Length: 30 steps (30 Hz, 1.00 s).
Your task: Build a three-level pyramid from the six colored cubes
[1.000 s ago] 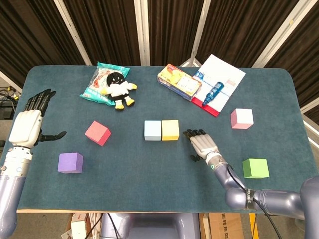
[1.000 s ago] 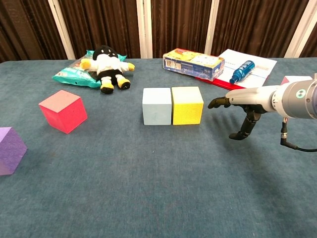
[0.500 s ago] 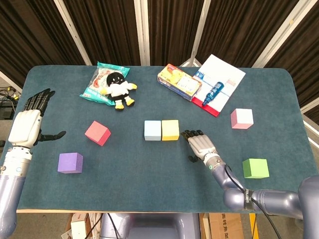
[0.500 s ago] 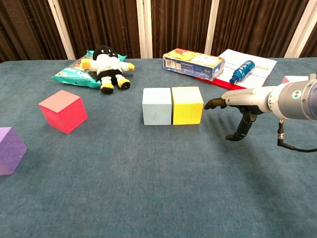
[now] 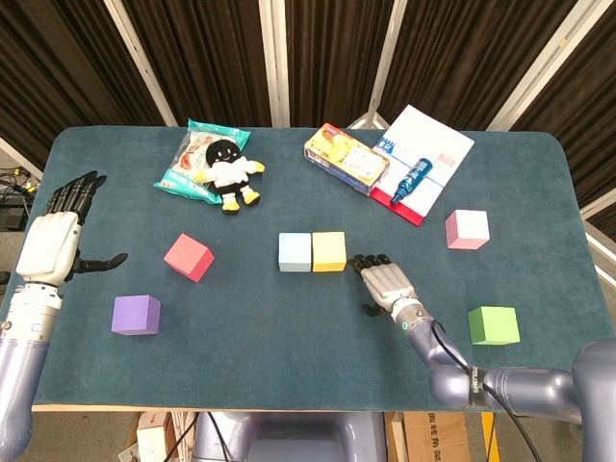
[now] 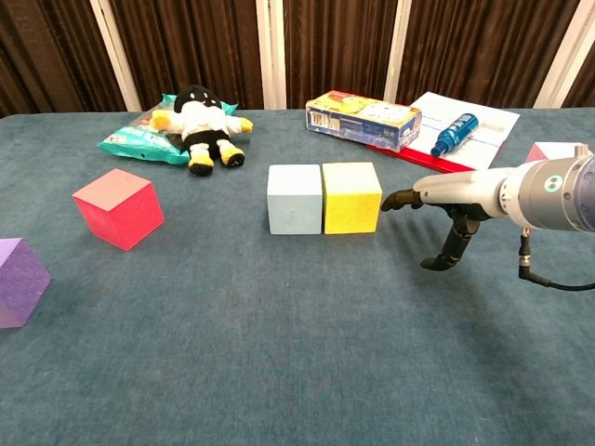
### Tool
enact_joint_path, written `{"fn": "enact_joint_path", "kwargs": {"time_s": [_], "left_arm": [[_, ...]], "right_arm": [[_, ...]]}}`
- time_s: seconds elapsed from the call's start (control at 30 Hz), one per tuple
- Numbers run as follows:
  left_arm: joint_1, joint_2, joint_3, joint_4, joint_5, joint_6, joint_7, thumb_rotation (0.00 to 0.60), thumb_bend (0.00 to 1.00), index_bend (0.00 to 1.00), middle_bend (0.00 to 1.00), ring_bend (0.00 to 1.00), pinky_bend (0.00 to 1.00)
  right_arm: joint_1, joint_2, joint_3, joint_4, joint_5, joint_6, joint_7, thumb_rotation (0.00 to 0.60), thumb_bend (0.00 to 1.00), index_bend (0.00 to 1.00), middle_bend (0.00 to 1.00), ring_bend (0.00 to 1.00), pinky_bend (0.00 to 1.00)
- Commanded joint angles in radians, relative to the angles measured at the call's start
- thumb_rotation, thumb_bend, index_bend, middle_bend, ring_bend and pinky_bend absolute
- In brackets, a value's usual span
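risk: right hand (image 5: 385,281) sits just right of the yellow cube (image 5: 329,251), fingertips (image 6: 389,200) pointing at its side. If it drives further left it likely shoves the yellow cube and the light blue cube (image 5: 295,252) along the cloth, breaking their flush base pair.
risk 2: thumb tip is down near the table; a low sweep could drag on the cloth.
right hand: flat, fingers extended and together, holds nothing. Tips very close to the yellow cube's right face; contact can't be confirmed from the chest view.
left hand: (image 5: 60,238) raised at the table's left edge, fingers spread, empty, well apart from every cube.
base row: light blue and yellow cubes touching side by side at table centre, only two cubes placed; nothing stacked.
loose cubes: red cube (image 5: 188,257) and purple cube (image 5: 135,315) on the left, pink cube (image 5: 467,229) and green cube (image 5: 494,325) on the right, all well apart.
judgement: third base cube still needed; pink or green is nearest to the right hand.
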Motion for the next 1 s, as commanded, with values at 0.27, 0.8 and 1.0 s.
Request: {"fn": "enact_joint_path", "kwargs": {"time_s": [0.27,0.8,1.0], "left_arm": [[0.0,0.001,-0.002,0.0,-0.005,-0.005,-0.011,0.6,0.08,0.0,0.01,0.0,0.0],[0.001,0.003,-0.004,0.001,-0.008,-0.007,-0.016,0.6,0.08,0.0,0.01,0.0,0.0],[0.002,0.004,-0.005,0.001,-0.01,-0.006,-0.018,0.6,0.08,0.0,0.01,0.0,0.0]], "right_arm": [[0.001,-0.005,-0.001,-0.006,-0.002,0.002,0.0,0.6,0.38,0.0,0.02,0.0,0.0],[0.004,-0.01,-0.001,-0.006,-0.001,0.007,0.001,0.6,0.38,0.0,0.02,0.0,0.0],[0.006,-0.01,0.001,0.008,0.021,0.027,-0.009,0.6,0.38,0.0,0.02,0.0,0.0]]}}
